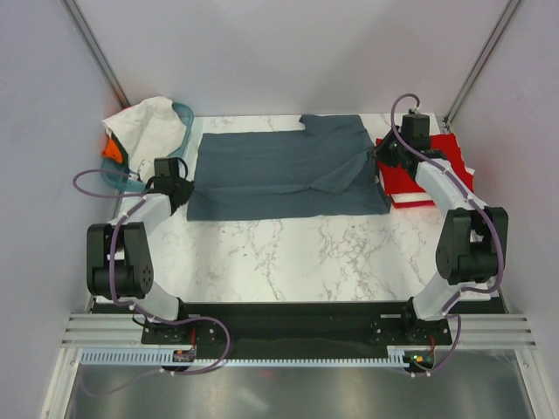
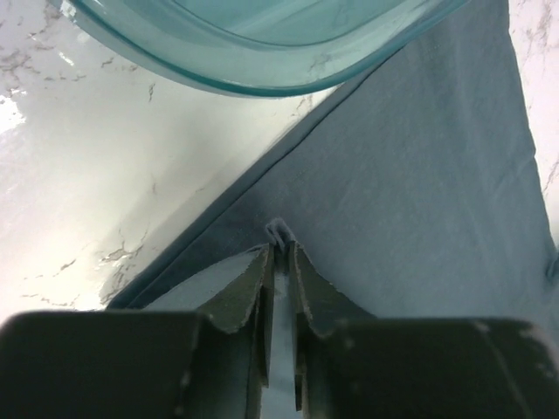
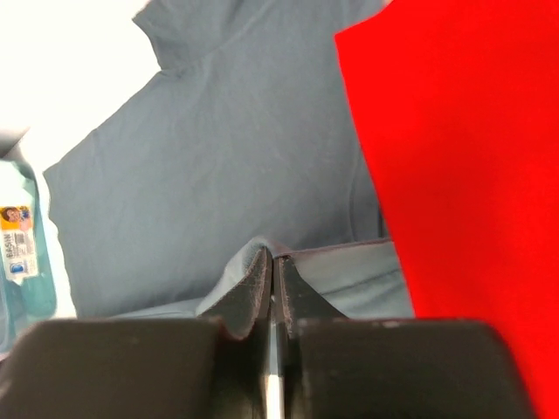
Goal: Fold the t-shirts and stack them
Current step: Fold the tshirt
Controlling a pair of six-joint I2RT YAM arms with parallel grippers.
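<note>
The slate blue-grey t-shirt (image 1: 288, 170) lies spread across the back of the marble table, one side folded over. At its left edge my left gripper (image 1: 185, 190) (image 2: 279, 249) is shut, with a small tuft of the hem pinched at its tips. My right gripper (image 1: 382, 157) (image 3: 272, 262) is shut on a raised fold at the shirt's right edge. A folded red t-shirt (image 1: 437, 166) (image 3: 463, 175) lies just right of that gripper, with a white layer (image 1: 410, 199) showing under it. A white t-shirt (image 1: 144, 127) and an orange one (image 1: 112, 150) sit bunched in the basket.
The teal plastic basket (image 1: 183, 118) (image 2: 262, 44) stands at the back left corner, its rim close to my left gripper. Grey walls close in the table on the left, right and back. Bare marble (image 1: 288, 253) runs between the shirt and the arm bases.
</note>
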